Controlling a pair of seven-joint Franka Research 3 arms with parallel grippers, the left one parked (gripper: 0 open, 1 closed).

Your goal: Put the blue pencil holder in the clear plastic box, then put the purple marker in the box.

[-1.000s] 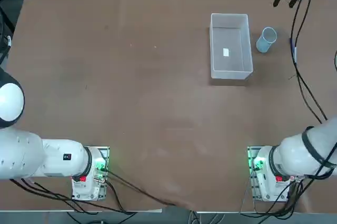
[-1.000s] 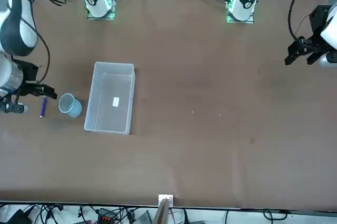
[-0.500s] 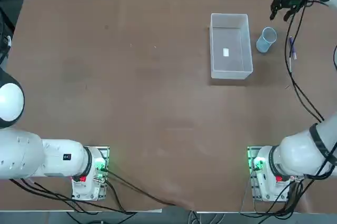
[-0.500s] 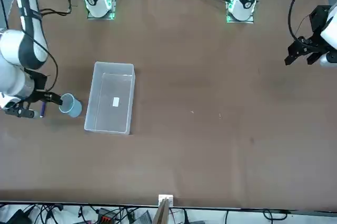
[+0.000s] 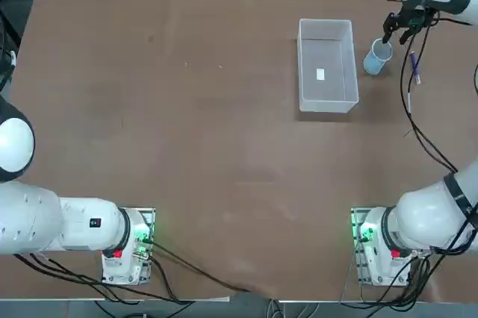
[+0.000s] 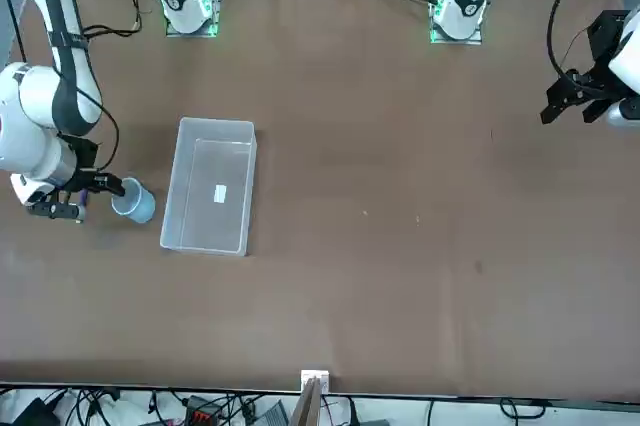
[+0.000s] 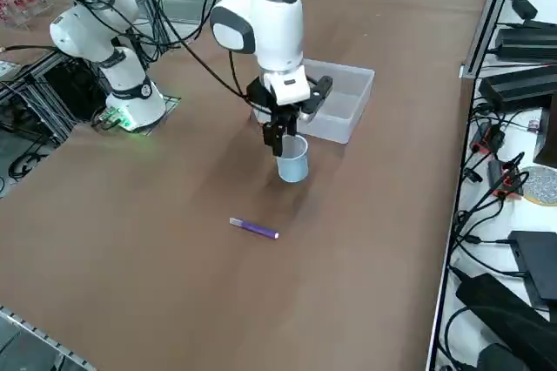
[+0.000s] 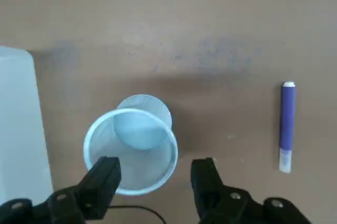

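Hovering over the blue pencil holder (image 8: 131, 148), the right gripper (image 8: 156, 182) has its two fingers (image 8: 103, 177) spread apart, grasping nothing; in the wrist view one finger overlaps the cup's rim and the other sits outside it. The cup stands upright on the brown table (image 5: 187, 131), mouth up, just beside the clear plastic box (image 5: 326, 65) at the box's 3 o'clock in the top view, close but apart from its wall. The purple marker (image 5: 414, 68) lies flat on the table at the cup's 3 o'clock in that view, near it and not touching. The box holds nothing but a small white label (image 5: 320, 74) on its bottom. From the right side, the gripper (image 7: 283, 134) points down just above the cup (image 7: 292, 159), with the marker (image 7: 254, 228) lying nearer the camera.
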